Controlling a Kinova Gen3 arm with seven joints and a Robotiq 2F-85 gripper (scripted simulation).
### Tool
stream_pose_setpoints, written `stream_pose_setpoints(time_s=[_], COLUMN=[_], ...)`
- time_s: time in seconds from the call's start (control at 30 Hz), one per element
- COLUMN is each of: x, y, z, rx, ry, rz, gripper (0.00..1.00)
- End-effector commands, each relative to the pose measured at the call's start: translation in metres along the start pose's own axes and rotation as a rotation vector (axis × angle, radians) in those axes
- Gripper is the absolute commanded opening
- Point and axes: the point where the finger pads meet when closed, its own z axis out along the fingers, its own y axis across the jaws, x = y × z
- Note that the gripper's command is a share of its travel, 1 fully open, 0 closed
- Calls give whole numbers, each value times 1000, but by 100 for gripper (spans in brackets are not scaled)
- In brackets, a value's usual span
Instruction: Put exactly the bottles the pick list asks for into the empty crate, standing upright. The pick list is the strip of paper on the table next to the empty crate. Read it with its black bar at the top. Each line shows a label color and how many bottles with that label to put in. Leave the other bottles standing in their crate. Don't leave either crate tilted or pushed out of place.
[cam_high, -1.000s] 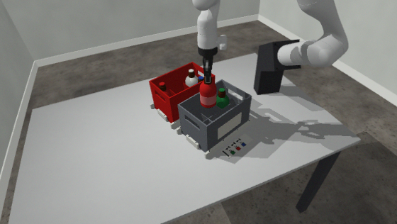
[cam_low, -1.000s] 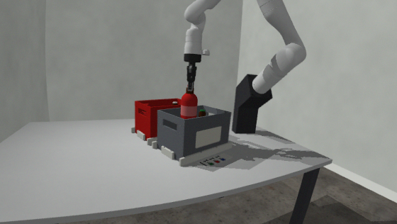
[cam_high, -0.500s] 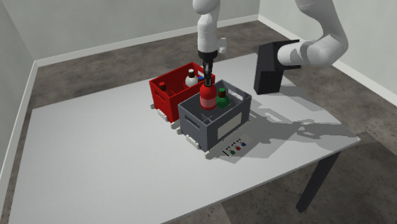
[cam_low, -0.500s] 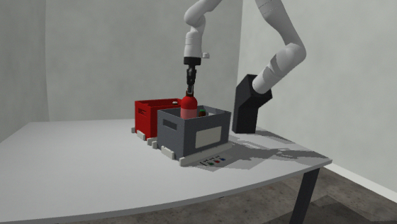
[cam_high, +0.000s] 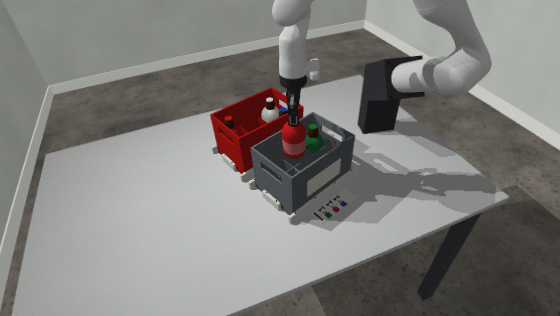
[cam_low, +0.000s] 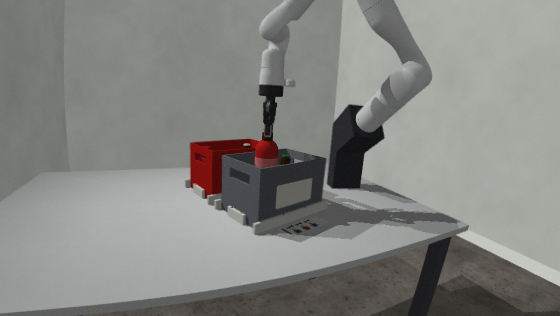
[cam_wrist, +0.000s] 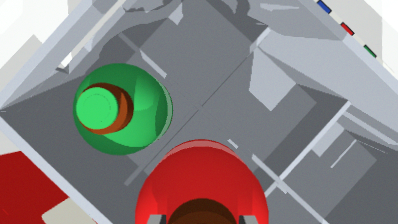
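My gripper (cam_high: 293, 121) (cam_low: 268, 134) (cam_wrist: 202, 220) is shut on the neck of a red bottle (cam_high: 293, 140) (cam_low: 266, 154) (cam_wrist: 200, 180). It holds the bottle upright, partly lowered into the grey crate (cam_high: 300, 182) (cam_low: 250, 190) (cam_wrist: 300, 55). A green bottle (cam_high: 313, 140) (cam_low: 285, 159) (cam_wrist: 122, 107) stands upright in a back cell of the grey crate. The red crate (cam_high: 235, 135) (cam_low: 207, 162) behind holds a white bottle (cam_high: 270, 111), a red-capped bottle (cam_high: 229, 121) and a blue cap (cam_high: 283, 110). The pick list (cam_high: 332, 206) (cam_low: 302, 227) lies in front of the grey crate, showing green, red and blue marks.
The black arm base (cam_high: 380, 102) (cam_low: 347, 147) stands at the table's back right. White stops (cam_high: 272, 200) (cam_low: 237, 215) edge both crates. The table's front edge (cam_low: 350, 260) lies near the pick list.
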Motion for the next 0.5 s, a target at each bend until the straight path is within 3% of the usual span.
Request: stream_pose_setpoints(time_s=[0.0, 0.47], x=[-1, -1], y=[0, 0], z=[0, 14], rx=[1, 1], ry=[-2, -2], rz=[0, 0], gripper=[10, 10])
